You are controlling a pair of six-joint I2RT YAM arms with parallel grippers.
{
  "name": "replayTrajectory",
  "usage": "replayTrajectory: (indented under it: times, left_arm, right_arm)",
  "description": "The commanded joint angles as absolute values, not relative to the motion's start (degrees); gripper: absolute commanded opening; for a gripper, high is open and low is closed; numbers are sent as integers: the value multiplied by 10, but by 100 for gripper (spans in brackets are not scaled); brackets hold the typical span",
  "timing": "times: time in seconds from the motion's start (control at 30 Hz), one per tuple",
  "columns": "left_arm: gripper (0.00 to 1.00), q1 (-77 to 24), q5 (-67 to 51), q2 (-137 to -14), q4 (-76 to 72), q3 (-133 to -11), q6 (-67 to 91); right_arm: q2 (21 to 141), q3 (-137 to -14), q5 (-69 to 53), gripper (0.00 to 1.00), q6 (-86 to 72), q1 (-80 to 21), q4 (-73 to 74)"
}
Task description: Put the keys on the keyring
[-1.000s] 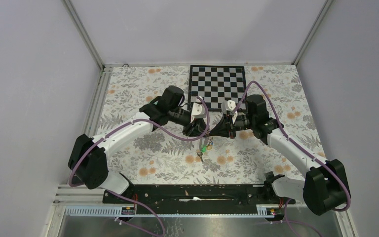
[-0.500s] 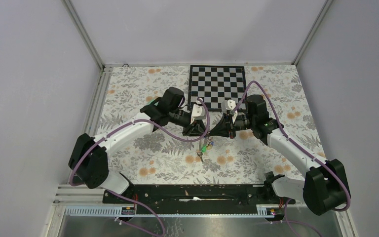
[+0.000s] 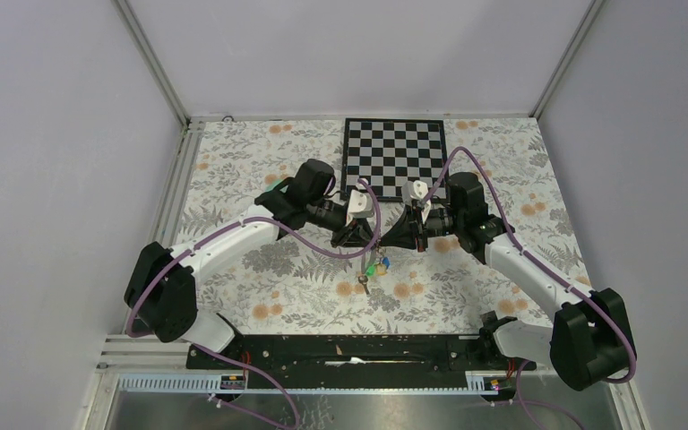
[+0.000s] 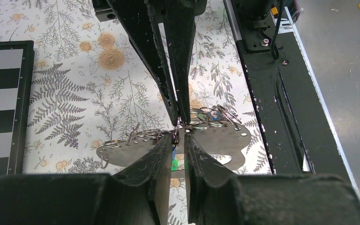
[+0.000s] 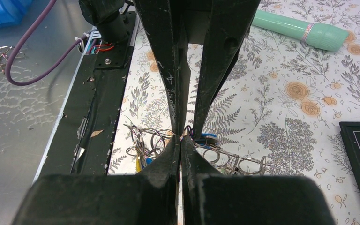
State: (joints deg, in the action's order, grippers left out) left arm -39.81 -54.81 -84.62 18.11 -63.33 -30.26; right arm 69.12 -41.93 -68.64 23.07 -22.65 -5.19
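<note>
Top external: both arms reach in over the middle of the table (image 3: 260,179). The left tool (image 3: 369,240) and right tool (image 3: 385,240) are nose to nose, just in front of the chessboard (image 3: 394,148) at the far edge.
Keys: the keys (image 3: 377,266) dangle in a bunch right under that meeting point, clear of the table, with green, blue and yellow heads showing.
Keyring: the left wrist view shows the keyring (image 4: 206,119) as a tangle of silvery wire loops spread to both sides of the tips. Its loops run through holes in a flat metal plate.
Right tool: pinched tight, no gap at the tips, biting the keyring wire.
Left tool: narrow, with a slim gap between the fingers and the tips right at the loops. Gripping or only touching, I can't tell.
Right wrist: a blue key (image 5: 209,138) sits just beside the tips, and a mint-green piece (image 5: 300,30) lies on the table well apart.
Near edge side: a small piece (image 3: 361,287) hangs at the bottom of the bunch, too small to name.
</note>
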Motion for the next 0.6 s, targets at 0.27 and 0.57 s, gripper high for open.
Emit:
replayTrajectory:
  times: [0.27,0.57]
  left_arm:
    - [7,-401,-559,-861,148,-659,-286]
    - [0,-401,-517,-839,186,-666,-317]
  right_arm:
    - [676,-417,-702,0,225,-224,-86]
    - [672,-415,-677,4,256,-224,-62]
